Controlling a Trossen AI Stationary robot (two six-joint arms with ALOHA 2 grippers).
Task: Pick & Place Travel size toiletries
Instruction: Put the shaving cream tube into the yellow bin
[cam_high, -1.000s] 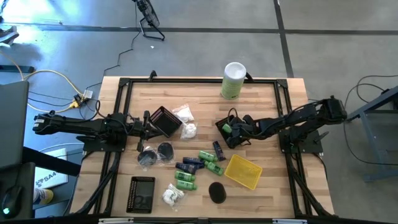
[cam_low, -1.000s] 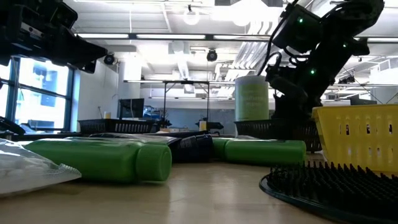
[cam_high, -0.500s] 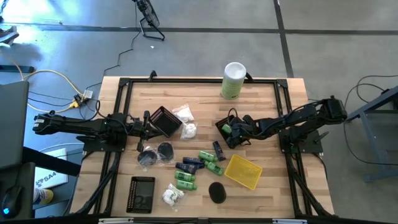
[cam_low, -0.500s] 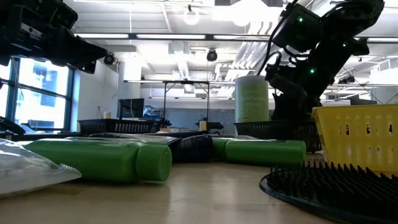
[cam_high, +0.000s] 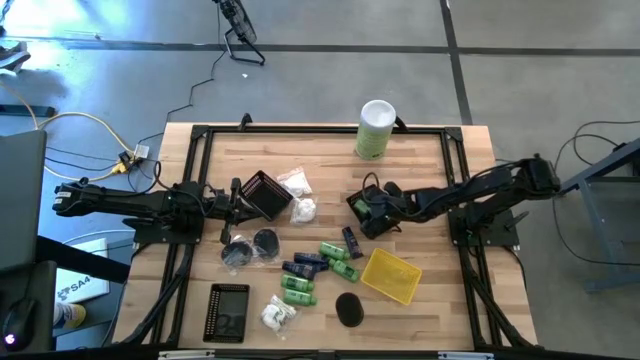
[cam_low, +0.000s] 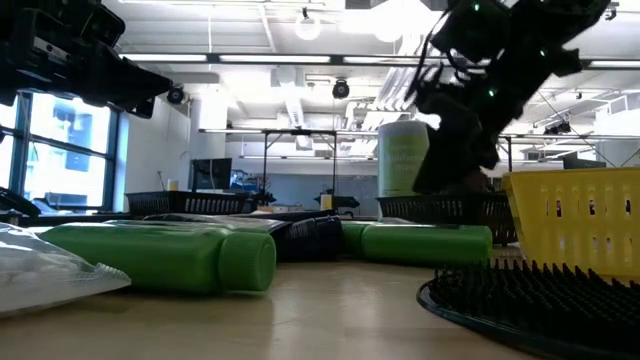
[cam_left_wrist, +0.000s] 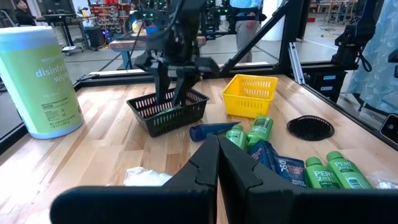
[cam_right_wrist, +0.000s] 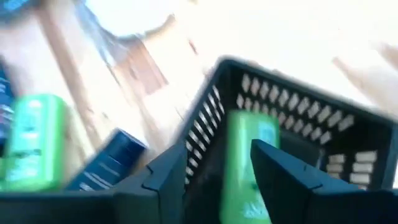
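Right hand (cam_high: 366, 212), fingers apart, is held over the black basket (cam_right_wrist: 298, 124), where a green bottle (cam_right_wrist: 245, 162) is seen released; another toiletry must be fetched next.

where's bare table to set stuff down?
Free: far right corner beside the canister, the near right corner past the yellow basket, and wood between canister and white packets. Crowded: centre, where green bottles and navy tubes cluster.

Toiletries (cam_high: 334, 258), baskets (cam_high: 390, 276) on wooden table (cam_high: 420, 170)
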